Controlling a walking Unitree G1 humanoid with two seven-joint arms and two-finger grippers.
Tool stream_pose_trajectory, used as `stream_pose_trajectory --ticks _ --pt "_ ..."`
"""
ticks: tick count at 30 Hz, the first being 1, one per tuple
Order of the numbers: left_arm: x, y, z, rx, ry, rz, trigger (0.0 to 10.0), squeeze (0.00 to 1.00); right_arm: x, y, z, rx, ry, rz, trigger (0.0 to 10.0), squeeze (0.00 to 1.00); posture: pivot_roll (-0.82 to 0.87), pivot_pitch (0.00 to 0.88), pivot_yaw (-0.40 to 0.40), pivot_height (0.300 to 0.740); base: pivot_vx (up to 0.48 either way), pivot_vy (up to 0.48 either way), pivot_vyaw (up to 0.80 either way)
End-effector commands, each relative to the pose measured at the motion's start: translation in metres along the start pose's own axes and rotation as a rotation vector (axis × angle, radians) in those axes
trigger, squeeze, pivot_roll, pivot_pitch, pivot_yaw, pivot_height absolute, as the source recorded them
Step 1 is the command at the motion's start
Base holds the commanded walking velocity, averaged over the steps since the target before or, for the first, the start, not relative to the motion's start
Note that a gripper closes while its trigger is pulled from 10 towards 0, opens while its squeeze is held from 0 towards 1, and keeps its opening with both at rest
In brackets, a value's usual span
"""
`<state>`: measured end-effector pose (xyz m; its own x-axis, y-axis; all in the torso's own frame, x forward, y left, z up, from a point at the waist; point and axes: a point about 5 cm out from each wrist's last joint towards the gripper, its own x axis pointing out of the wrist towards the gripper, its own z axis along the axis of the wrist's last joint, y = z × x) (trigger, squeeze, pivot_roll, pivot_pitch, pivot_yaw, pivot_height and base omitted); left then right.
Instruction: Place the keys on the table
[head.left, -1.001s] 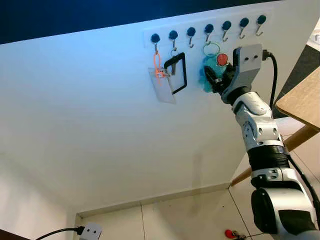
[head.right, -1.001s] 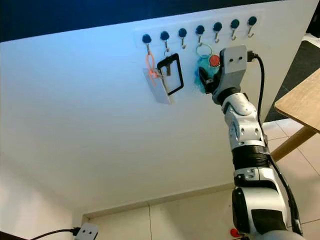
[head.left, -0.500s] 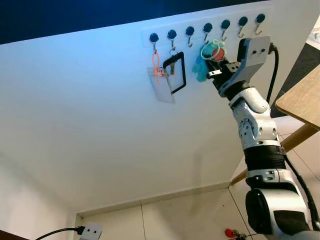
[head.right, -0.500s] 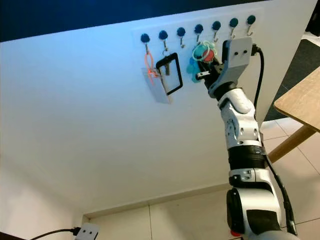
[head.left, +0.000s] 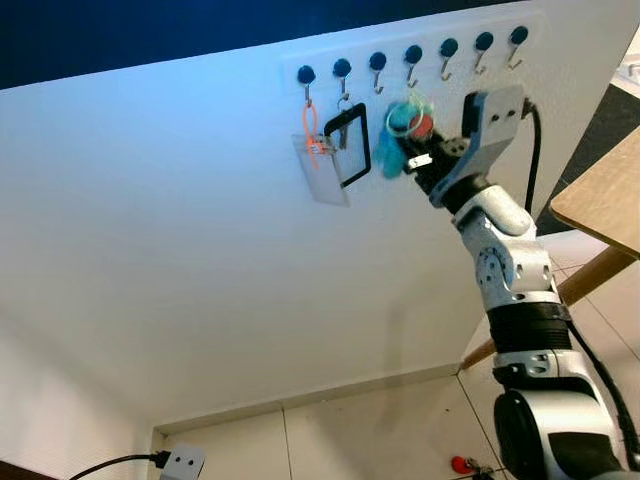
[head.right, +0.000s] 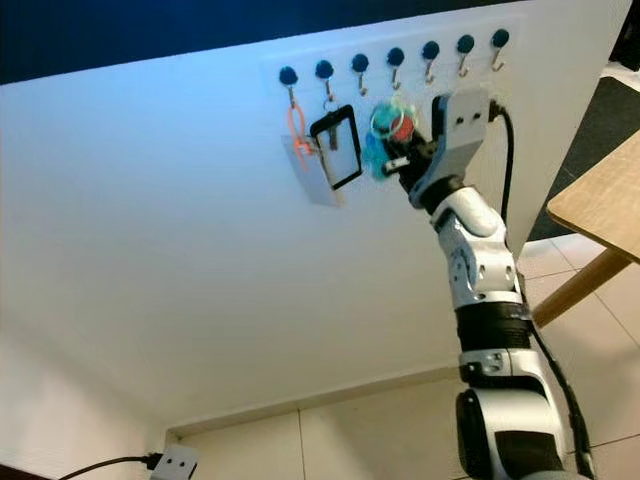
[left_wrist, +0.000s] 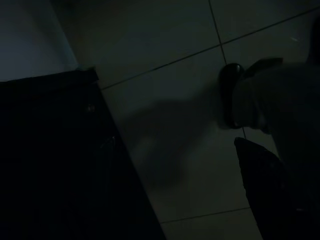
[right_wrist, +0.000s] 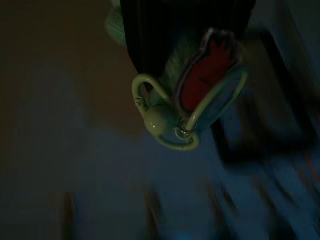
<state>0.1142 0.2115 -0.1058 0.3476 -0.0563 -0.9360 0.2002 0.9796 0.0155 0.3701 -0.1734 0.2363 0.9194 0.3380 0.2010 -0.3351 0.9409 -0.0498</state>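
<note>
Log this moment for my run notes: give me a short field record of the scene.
keys: teal fluffy keyring with green ring and red tag, off its hook
right claw: shut on the keys, raised beside the hook rail
left claw: hangs idle over dark floor
rail items: clear badge holder, black frame with a key
table: wooden corner at right

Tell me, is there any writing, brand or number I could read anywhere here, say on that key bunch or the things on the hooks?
None can be read.
The red tag on the keys in the right gripper: too blurred.
The clear card holder hanging on the hook rack: no print can be made out.
The grey-white part of the left gripper: bare.
</note>
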Motion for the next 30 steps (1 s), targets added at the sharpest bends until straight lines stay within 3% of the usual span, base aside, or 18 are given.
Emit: stream_pose_trajectory --ticks 1,6,9,17,30 --pt "-0.001 0.0 -0.005 0.019 0.017 -0.004 10.0 0.0 -0.001 0.0 -0.007 0.004 0.038 -0.01 10.0 0.0 -0.11 0.062 0.099 0.74 0.0 0.0 0.0" --pt "0.0 -0.001 -0.005 0.023 0.016 -0.007 10.0 0.0 -0.013 -0.024 -0.018 0.029 0.071 -0.143 10.0 0.0 -0.11 0.06 0.099 0.74 0.0 0.0 0.0" --pt "0.0 -0.001 -0.005 0.022 0.016 -0.007 10.0 0.0 -0.014 -0.026 -0.019 0.031 0.076 -0.152 10.0 0.0 -0.11 0.06 0.099 0.74 0.0 0.0 0.0" --pt "0.0 -0.001 -0.004 0.01 0.01 0.002 10.0 0.0 -0.031 -0.041 -0.053 0.041 0.207 -0.251 10.0 0.0 -0.12 0.057 0.099 0.74 0.0 0.0 -0.76" --pt "0.0 0.0 0.0 -0.004 -0.006 0.011 10.0 0.0 -0.04 -0.06 -0.05 0.017 0.205 -0.315 10.0 0.0 -0.12 0.052 0.096 0.74 0.0 0.0 -0.79"
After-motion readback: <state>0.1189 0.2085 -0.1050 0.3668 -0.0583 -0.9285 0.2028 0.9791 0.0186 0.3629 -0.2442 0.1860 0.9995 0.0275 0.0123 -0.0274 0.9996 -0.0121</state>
